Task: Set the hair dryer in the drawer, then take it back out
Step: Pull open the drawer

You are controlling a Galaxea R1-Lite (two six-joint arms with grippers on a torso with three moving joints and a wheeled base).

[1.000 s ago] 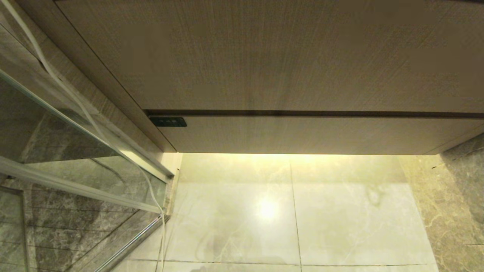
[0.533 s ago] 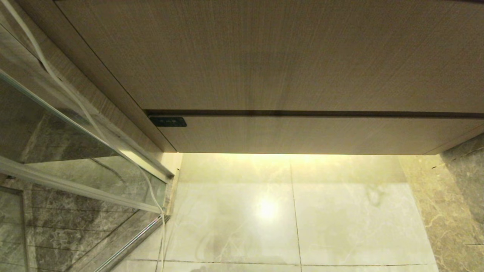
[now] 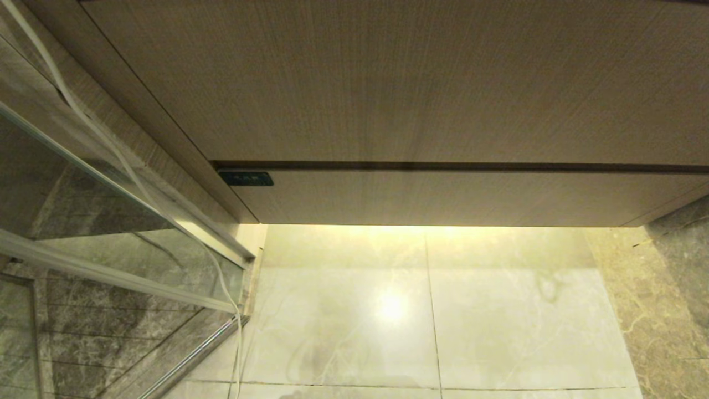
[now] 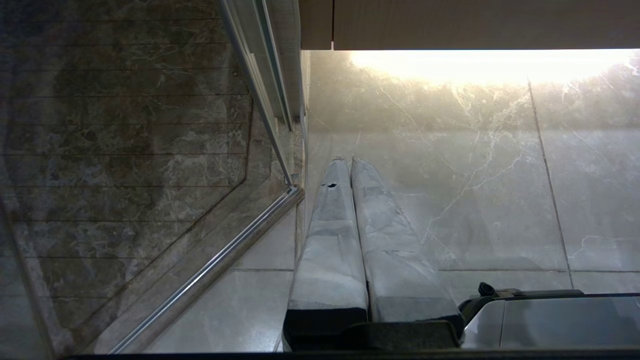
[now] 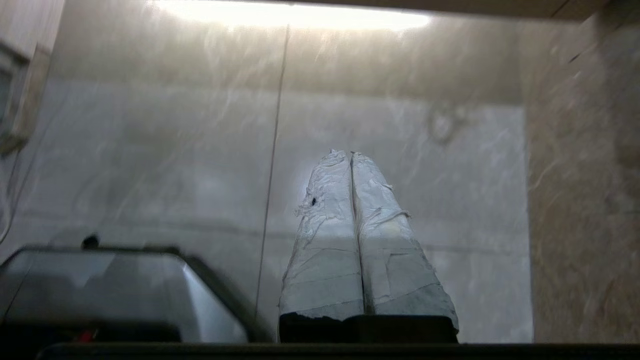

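Note:
The drawer [image 3: 443, 197] is the shallow light wood-grain front at the cabinet's foot, shut, with a small dark label [image 3: 245, 178] at its left end. The hair dryer is out of view. Neither gripper shows in the head view. In the left wrist view my left gripper [image 4: 350, 160] hangs over the pale floor beside the glass door's rail, taped fingers pressed together and empty. The right wrist view has my right gripper [image 5: 350, 152] shut on nothing, over the floor tiles in front of the lit gap under the cabinet.
A taller wood-grain panel [image 3: 388, 83] sits above the drawer. A glass shower door [image 3: 83, 183] with a metal rail and a hanging white cord [image 3: 127, 166] stands at the left. Marble floor tiles [image 3: 471, 310] lie below; a darker stone wall [image 3: 676, 266] closes the right. My grey base [image 4: 550, 320] shows beside the left gripper.

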